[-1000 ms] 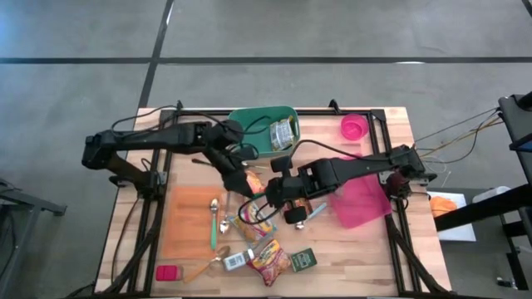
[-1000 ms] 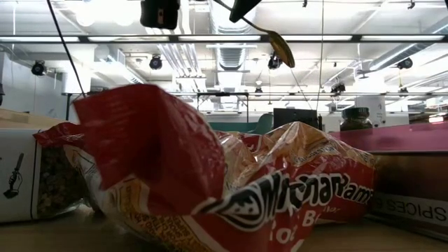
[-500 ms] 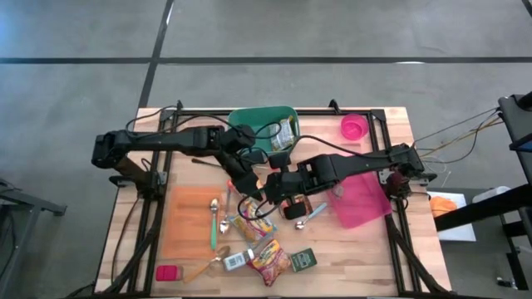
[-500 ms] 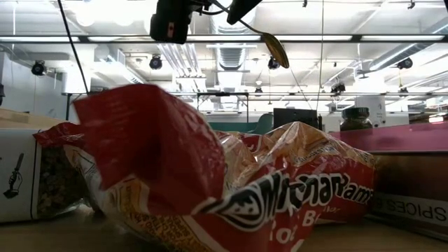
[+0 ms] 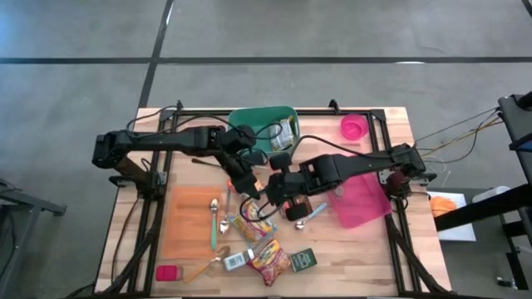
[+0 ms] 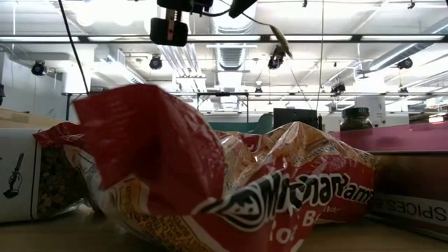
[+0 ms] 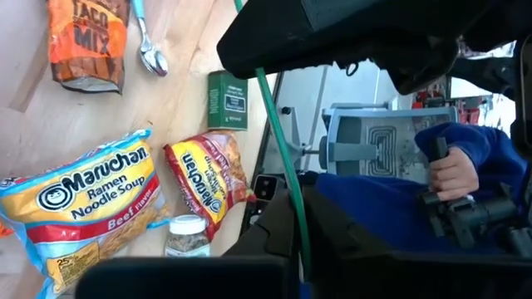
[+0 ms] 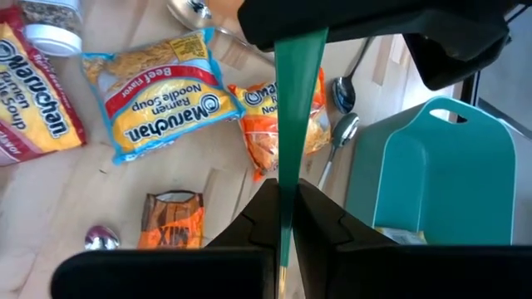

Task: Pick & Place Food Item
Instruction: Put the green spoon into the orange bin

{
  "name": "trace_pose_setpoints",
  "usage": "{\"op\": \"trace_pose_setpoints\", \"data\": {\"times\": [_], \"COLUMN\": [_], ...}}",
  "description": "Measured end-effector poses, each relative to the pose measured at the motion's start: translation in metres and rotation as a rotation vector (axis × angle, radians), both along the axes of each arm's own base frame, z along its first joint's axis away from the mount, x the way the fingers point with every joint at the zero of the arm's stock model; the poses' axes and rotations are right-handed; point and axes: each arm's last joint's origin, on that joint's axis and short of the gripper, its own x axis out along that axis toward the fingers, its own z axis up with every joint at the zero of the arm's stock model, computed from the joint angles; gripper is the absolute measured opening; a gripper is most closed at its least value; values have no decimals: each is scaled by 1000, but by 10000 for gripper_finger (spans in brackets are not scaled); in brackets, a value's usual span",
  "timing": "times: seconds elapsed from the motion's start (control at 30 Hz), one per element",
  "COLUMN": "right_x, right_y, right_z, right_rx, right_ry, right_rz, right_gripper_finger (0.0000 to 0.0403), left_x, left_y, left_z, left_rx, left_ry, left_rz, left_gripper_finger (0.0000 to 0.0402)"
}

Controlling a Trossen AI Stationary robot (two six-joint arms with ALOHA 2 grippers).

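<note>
A green-handled spoon (image 8: 293,124) hangs in the air above the middle of the table; its bowl (image 6: 280,43) shows high in the low view. My left gripper (image 5: 253,189) and my right gripper (image 5: 268,189) meet there, both shut on its handle. Below them, flat on the wood, lie the food items: a blue-and-yellow Maruchan ramen packet (image 5: 253,226), a red Maruchan packet (image 5: 270,262) and an orange taco mix pouch (image 8: 170,220). No gripper touches them. My left gripper (image 7: 303,241) pinches the spoon's green handle (image 7: 293,203) between its two fingers, which lie across it. The handle shows edge-on and runs on to the other gripper. The spoon is lifted clear of the table. My right gripper (image 8: 285,220) pinches the narrow part of the green handle (image 8: 287,178) between its two fingers, slanting down from the table's right. The handle widens away from the fingers toward the left gripper. The spoon hangs clear above the packets.
A green bin (image 5: 253,124) holding a food packet stands at the back, with a pink bowl (image 5: 353,127) to its right. A pink board (image 5: 360,202) lies on the right, an orange board (image 5: 187,220) with spoons on the left. Near the front lie a small jar (image 5: 235,260) and a green box (image 5: 303,260). A person's hand (image 7: 453,174) shows beyond the table.
My left gripper has moved toward the table's right and a little down, up to my right gripper, and has taken hold of the spoon's handle. In the low view the spoon's bowl has turned from broadside to nearly edge-on.
</note>
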Motion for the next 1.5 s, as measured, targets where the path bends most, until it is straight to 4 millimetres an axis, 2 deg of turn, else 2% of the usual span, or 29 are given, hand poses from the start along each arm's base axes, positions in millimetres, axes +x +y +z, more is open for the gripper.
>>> {"op": "trace_pose_setpoints", "data": {"times": [0.2, 0.3, 0.47, 0.67, 0.83, 1.03, 1.23, 1.4, 1.5], "right_x": [-1, -1, 0, -7, -17, -33, -59, -76, -84], "right_y": [3, 3, 3, 1, -4, -12, -20, -25, -27], "right_z": [0, 0, -3, 9, 24, 55, 87, 101, 107], "right_rx": [9, 25, 68, 98, 60, 31, 57, 60, 57], "right_ry": [0, -2, -3, -43, -129, -285, -429, -481, -504], "right_rz": [1, -22, -82, -128, -237, -389, -502, -521, -531], "right_gripper_finger": [14, 30, 88, 170, 212, 222, 223, 223, 223], "left_x": [0, 0, 0, -3, -11, -32, -72, -108, -123], "left_y": [0, 0, 0, 2, 3, 3, -1, -18, -35], "left_z": [0, 0, 5, 5, 8, 16, 29, 42, 46], "left_rx": [7, 16, 29, 67, 110, 183, 294, 366, 380], "left_ry": [-1, -3, -49, -20, 21, 102, 244, 343, 373], "left_rz": [0, 4, -2, 53, 113, 182, 302, 427, 479], "left_gripper_finger": [3, 2, 0, 0, 0, 0, 0, 0, 0]}}
